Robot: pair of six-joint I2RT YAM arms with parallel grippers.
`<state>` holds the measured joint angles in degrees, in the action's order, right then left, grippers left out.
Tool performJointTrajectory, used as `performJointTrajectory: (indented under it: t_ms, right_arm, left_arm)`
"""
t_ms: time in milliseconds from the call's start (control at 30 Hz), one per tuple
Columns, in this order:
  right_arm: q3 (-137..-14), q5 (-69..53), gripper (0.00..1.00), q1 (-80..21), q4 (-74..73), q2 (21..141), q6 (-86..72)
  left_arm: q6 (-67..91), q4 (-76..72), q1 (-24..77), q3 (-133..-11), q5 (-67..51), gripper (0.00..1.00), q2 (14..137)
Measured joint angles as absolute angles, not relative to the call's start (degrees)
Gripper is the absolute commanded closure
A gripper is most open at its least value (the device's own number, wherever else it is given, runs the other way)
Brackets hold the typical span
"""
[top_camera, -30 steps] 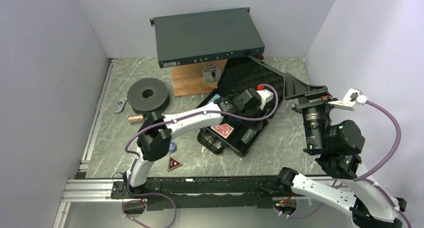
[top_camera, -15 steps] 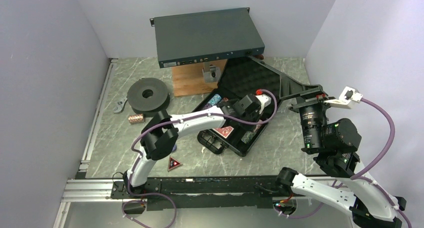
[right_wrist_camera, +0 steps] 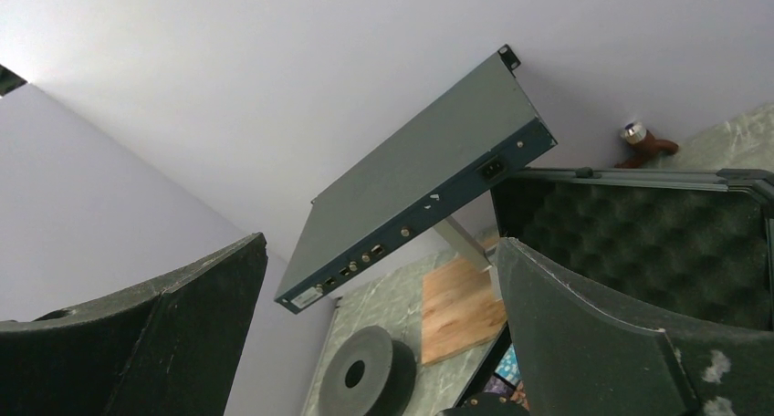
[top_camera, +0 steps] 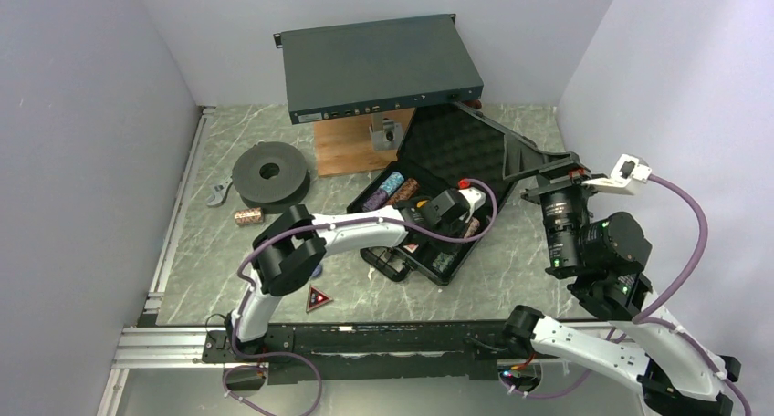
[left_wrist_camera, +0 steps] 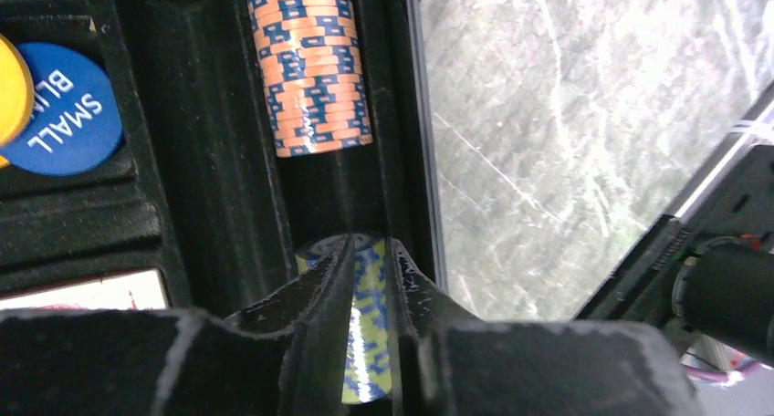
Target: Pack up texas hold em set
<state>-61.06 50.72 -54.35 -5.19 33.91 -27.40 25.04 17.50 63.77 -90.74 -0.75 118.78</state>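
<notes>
The black case (top_camera: 429, 268) lies open mid-table, its foam lid (top_camera: 456, 142) raised behind. Chip rolls (top_camera: 394, 190) sit at its far-left end. My left gripper (top_camera: 452, 232) reaches down into the case's near-right part. In the left wrist view its jaws (left_wrist_camera: 370, 243) are shut to a thin slit just over a yellow-blue chip roll (left_wrist_camera: 370, 343) lying in a slot. An orange-blue roll (left_wrist_camera: 310, 65) lies further along that slot, beside a blue button (left_wrist_camera: 68, 110). The right gripper (top_camera: 538, 171) (right_wrist_camera: 379, 243) hangs open and empty by the lid's right edge. A copper roll (top_camera: 247, 216) and the red-black triangle (top_camera: 319, 298) lie on the table.
A large grey electronics box (top_camera: 379, 65) stands on a bracket over a wooden board (top_camera: 351, 147) behind the case. A dark round spool (top_camera: 269, 172) and a small metal part (top_camera: 217, 194) lie at the left. Walls close in on both sides.
The left gripper has moved nearer and lower into the case's right slot and closed its jaws. The chip rolls at the far-left end are uncovered. The right arm shifted slightly left.
</notes>
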Motion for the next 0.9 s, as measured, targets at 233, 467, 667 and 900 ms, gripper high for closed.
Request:
performJointTrajectory:
  t_ms: [233, 467, 667, 900]
  right_arm:
    - [-61.1, 50.9, 0.0, -54.3, -6.7, 35.7, -26.4]
    - [-62.7, 53.8, 0.11, -54.3, -10.2, 41.2, -25.0]
    - [-62.7, 55.0, 0.01, -54.3, -12.4, 46.7, -20.4]
    - [-61.7, 50.1, 0.01, -54.3, -16.1, 51.4, -16.4]
  left_arm:
    - [24.8, 19.8, 64.3, -90.7, -0.6, 0.67, 113.5]
    - [24.6, 21.6, 64.3, -86.6, 1.5, 0.65, 105.3]
    - [21.9, 27.0, 64.3, -77.3, 7.1, 0.52, 97.8]
    - [18.9, 33.0, 61.5, -66.8, 14.0, 0.3, 84.4]
